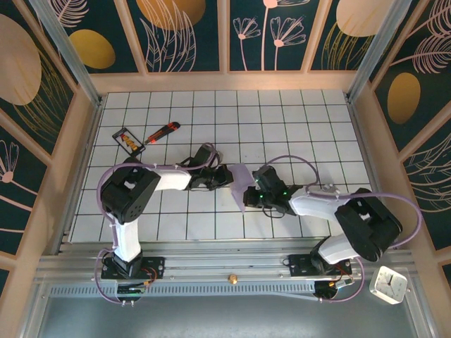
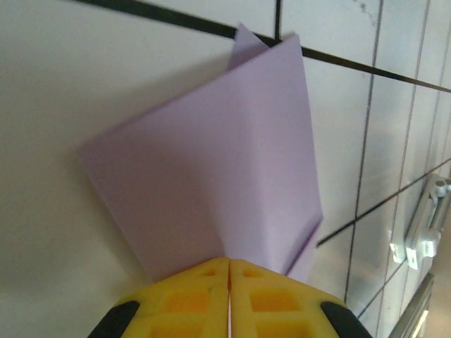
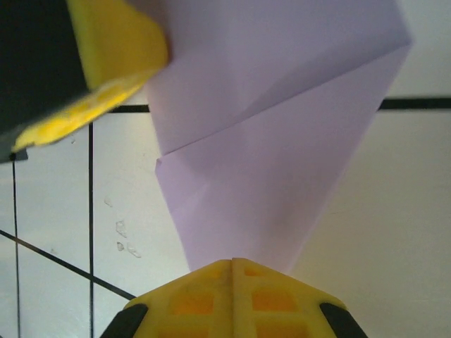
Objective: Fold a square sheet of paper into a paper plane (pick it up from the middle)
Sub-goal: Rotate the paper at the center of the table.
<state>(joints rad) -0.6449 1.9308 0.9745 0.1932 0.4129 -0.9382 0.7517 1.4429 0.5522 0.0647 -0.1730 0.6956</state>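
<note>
paper (image 2: 225, 162) in left gripper (image 2: 230, 264) and right gripper (image 3: 232, 264)

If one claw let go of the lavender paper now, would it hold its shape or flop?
Probably flops somewhat: the lavender paper is thin, though its creases likely add slight stiffness. It seems very light, since edge pinches by the left claw and right claw hold it. Layers splay at the far tip, so folds may spring open.

Both arms reach toward frame centre; left gripper (image 1: 227, 177) and right gripper (image 1: 249, 196), perhaps touching, each clamp jaws on the paper (image 2: 211, 162).
</note>
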